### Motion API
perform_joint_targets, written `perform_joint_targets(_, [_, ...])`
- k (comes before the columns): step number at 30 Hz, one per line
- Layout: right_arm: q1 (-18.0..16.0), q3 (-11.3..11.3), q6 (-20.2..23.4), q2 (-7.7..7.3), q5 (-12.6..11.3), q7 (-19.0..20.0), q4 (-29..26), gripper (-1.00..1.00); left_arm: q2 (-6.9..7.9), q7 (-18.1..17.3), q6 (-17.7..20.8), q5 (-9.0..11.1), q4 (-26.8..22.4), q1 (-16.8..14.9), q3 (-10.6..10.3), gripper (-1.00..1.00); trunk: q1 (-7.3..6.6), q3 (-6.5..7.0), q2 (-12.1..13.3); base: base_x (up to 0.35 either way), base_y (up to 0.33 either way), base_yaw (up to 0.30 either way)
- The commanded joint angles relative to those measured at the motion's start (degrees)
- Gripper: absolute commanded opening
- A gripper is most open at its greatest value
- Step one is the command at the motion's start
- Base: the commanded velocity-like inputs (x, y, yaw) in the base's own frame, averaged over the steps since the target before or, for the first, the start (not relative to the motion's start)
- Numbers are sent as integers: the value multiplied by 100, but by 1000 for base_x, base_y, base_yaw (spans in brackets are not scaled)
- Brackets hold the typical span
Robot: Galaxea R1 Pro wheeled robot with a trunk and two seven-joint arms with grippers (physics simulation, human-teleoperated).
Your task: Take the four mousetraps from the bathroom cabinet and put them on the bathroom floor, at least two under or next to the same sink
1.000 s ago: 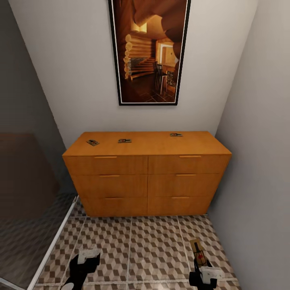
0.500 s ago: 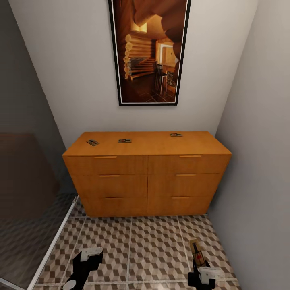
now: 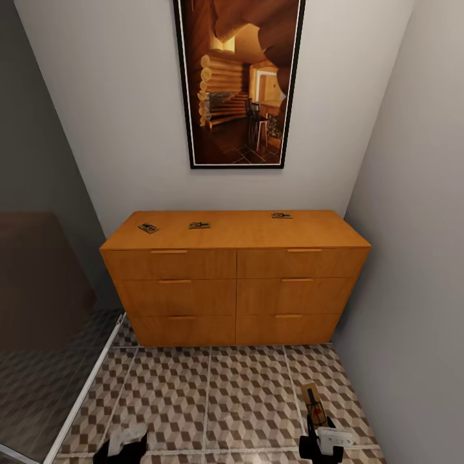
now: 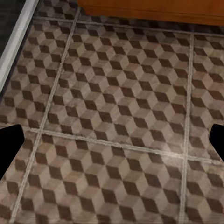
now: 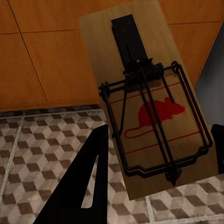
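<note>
On the cube-patterned bathroom floor [image 3: 212,399] before the cabinet [image 3: 235,283], the empty, wide-open left gripper [image 4: 112,140] has dropped lower while the right gripper [image 3: 320,430] still clamps one mousetrap [image 5: 149,102], three more mousetraps [image 3: 199,225] remaining atop the cabinet.

Orange-brown cabinet [image 3: 235,283] on cube-patterned bathroom floor [image 3: 212,399], three mousetraps [image 3: 199,225] flat on its top.

text: none readable | mousetrap [image 5: 149,116]: red mouse outline (picture, no words)
</note>
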Motion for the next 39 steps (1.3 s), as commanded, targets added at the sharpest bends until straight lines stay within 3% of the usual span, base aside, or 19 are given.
perform_joint_targets(1, [-3, 51, -10, 1, -10, -41, 2, -100, 16, 46, -6, 51, 35, 30, 12, 100, 0, -5, -2, 0, 0, 0])
perform_joint_targets(9, [-2, 54, -1, 17, -9, -38, 2, -100, 166, 85, 238, 69, 36, 262, 141, 100, 0, -5, -2, 0, 0, 0])
perform_joint_targets(20, [-4, 54, 0, 18, -12, -38, 2, -100, 28, 56, 592, 99, -320, -64, 153, 100, 0, -5, -2, 0, 0, 0])
perform_joint_targets(21, [-3, 54, 0, 18, -12, -38, 2, -100, 26, 56, 6935, 100, -4538, -1704, 153, 100, 0, -5, -2, 0, 0, 0])
perform_joint_targets(27, [-3, 54, 0, 18, -8, -38, 2, -100, 22, 67, 7109, 102, -2949, -3427, 154, 100, 0, -5, -2, 0, 0, 0])
perform_joint_targets(30, [-6, 54, 0, 18, -7, -38, 2, -100, 0, 69, 7124, 104, -2338, -4101, 154, 100, 0, -5, -2, 0, 0, 0])
perform_joint_targets(32, [-5, 54, 0, 18, -7, -38, 2, -100, -102, 72, 7128, 108, -2021, -4506, 155, 100, 0, -5, -2, 0, 0, 0])
perform_joint_targets(35, [-5, 54, 0, 18, -10, -38, 2, -100, -327, 74, 7130, 108, -1818, -4849, 154, 100, 0, -5, -2, 0, 0, 0])
perform_joint_targets(39, [-4, 54, 0, 18, -9, -38, 2, -100, -524, 61, 7144, 110, -1764, -4990, 154, 100, 0, -5, -2, 0, 0, 0])
